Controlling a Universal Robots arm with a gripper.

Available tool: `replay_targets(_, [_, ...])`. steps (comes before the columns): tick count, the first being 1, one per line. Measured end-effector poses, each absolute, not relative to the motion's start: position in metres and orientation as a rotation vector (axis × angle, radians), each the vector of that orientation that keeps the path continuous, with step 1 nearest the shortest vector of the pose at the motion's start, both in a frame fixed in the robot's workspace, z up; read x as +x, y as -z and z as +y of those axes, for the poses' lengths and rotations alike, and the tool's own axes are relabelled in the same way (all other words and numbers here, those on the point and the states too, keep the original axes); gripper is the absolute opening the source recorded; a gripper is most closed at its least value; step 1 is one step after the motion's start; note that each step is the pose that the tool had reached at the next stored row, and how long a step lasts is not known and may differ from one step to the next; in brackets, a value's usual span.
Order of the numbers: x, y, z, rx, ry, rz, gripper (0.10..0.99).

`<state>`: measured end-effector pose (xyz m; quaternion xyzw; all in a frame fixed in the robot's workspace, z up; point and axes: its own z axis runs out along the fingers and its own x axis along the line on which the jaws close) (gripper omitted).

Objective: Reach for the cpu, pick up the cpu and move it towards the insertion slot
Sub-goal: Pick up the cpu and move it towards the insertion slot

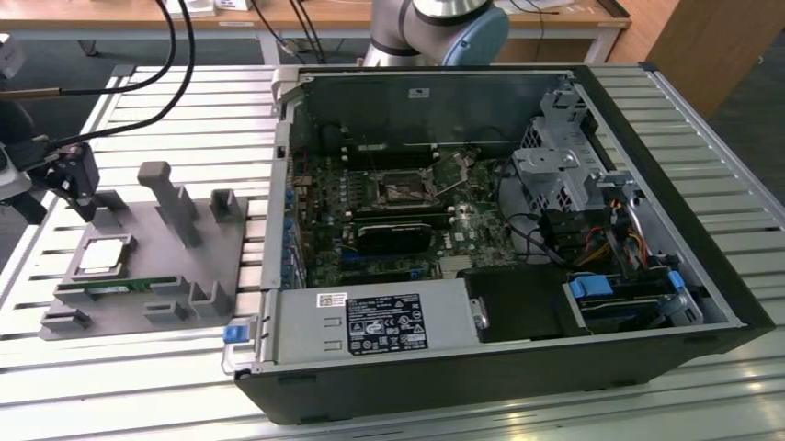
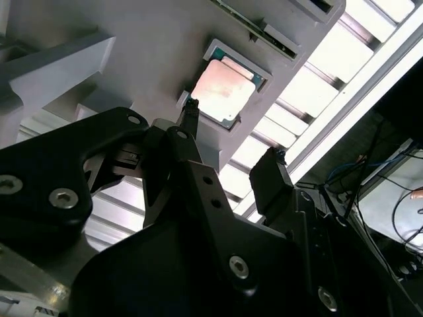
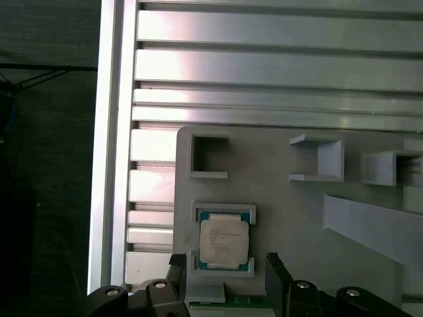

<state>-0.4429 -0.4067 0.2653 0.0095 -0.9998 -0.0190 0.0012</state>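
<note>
The gripper (image 3: 225, 264) hangs open over the cpu (image 3: 225, 241), fingers (image 3: 276, 274) apart and seemingly clear of it, so the reach looks nearly done while the cpu lies unlifted in its grey holder (image 3: 297, 218) on the desk (image 1: 184, 101), well apart from the insertion slot (image 1: 403, 191) in the computer case (image 1: 491, 377).

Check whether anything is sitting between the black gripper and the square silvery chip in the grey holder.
Nothing visible does. In the first wrist view the open black gripper has one finger to each side of the square silvery cpu, and nothing lies across the chip's top. The grey holder tray only rims the chip's edges.
</note>
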Motion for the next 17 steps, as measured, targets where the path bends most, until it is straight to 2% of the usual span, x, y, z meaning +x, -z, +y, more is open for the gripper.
replay_targets(17, [-0.443,-0.253,-0.407,0.03,0.06,-3.138,0.588])
